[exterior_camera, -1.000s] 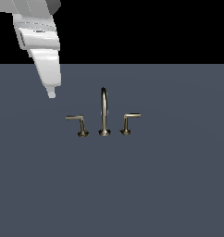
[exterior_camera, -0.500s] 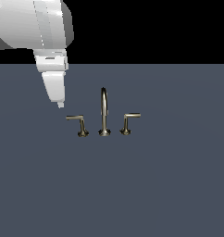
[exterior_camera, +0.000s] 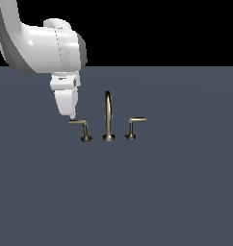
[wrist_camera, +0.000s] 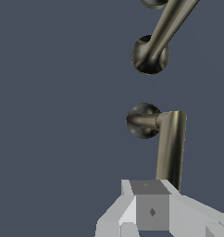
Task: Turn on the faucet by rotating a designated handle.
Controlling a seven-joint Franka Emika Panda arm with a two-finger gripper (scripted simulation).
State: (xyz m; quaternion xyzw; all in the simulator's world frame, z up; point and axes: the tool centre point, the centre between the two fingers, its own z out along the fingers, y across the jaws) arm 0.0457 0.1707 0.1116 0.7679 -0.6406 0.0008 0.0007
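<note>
The brass faucet stands on the dark grey surface: a tall arched spout (exterior_camera: 108, 115) between two L-shaped lever handles. The designated handle (exterior_camera: 81, 128) is the one on the exterior view's left, its lever pointing left. Its twin (exterior_camera: 134, 126) is on the right. My gripper (exterior_camera: 72, 116) hangs just above the free end of the designated lever, fingers together, holding nothing. In the wrist view the designated handle (wrist_camera: 171, 143) runs from its round base (wrist_camera: 142, 121) to under the gripper (wrist_camera: 151, 203), and the spout (wrist_camera: 165, 28) lies beyond it.
The flat dark grey surface (exterior_camera: 152, 192) stretches all around the faucet. The white arm (exterior_camera: 41, 48) comes in from the exterior view's upper left.
The gripper has moved down and to the exterior view's right, from above and left of the faucet to just over the tip of the designated lever. The handles have not turned.
</note>
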